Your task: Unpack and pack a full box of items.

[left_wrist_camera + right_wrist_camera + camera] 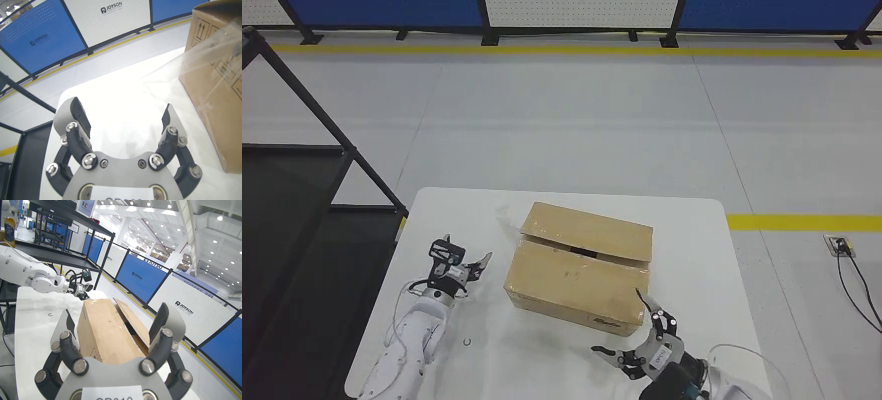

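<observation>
The fingers (81,115) of the left gripper (122,106) stand wide apart with nothing between them. It hangs low over the left part of the white table (472,215), just beside the left end of the cardboard box (577,265) and not touching it. The right gripper (115,309) is likewise spread open and holds nothing. It sits at the box's near right corner, pointing along the box's length, and I can't tell whether a fingertip brushes the cardboard.

The box lies in the middle of the table, turned a little askew to the table's edges. Its two top flaps are folded down but not sealed, and a dark gap (582,250) shows along the seam where they meet. A loose strip of clear tape (208,53) hangs off the end nearest the left gripper. A small dark C-shaped ring (468,344) lies on the tabletop near the front edge, left of the box.
</observation>
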### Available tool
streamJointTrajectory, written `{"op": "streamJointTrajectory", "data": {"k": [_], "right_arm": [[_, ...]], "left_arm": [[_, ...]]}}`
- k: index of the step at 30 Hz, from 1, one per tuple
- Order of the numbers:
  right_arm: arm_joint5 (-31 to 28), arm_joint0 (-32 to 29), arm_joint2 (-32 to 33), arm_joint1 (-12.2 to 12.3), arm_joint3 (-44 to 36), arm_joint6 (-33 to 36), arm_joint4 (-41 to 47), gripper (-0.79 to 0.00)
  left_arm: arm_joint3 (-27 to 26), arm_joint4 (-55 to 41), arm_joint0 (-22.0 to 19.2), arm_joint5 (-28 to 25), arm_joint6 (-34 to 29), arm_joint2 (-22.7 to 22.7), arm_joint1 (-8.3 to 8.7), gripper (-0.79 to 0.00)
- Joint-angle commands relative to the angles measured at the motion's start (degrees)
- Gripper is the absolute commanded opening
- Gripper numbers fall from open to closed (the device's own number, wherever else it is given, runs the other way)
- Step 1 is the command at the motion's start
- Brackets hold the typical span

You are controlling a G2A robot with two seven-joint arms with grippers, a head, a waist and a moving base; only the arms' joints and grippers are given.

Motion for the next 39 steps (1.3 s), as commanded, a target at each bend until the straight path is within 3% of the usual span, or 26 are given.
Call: {"op": "streamJointTrajectory", "data": {"k": [1,10,18,29,39], "right_arm": [[0.6,-1.0,0.4,0.1,-0.3,-0.5,-0.3,0.000],[3.5,-5.9,3.0,0.7,-1.8,-3.4,-0.5,0.000],[4.5,-7.8,3.6,1.1,-2.6,-4.1,-1.0,0.000],[4.3,-7.7,2.8,1.4,-3.7,-2.9,-2.3,0.000],[3.2,-6.3,2.1,1.7,-3.5,-2.3,-2.4,0.000]], "left_arm": [[3.3,1.6,-2.9,-1.1,1.4,1.7,-0.27,0.000],[15.9,5.9,-12.7,0.3,5.6,9.1,-2.71,0.000],[24.6,6.2,-18.3,1.2,8.7,13.8,-5.26,0.000],[31.2,2.1,-22.1,7.3,12.6,15.4,-7.95,0.000],[32.4,-2.6,-22.0,13.1,19.5,12.9,-8.16,0.000]]}}
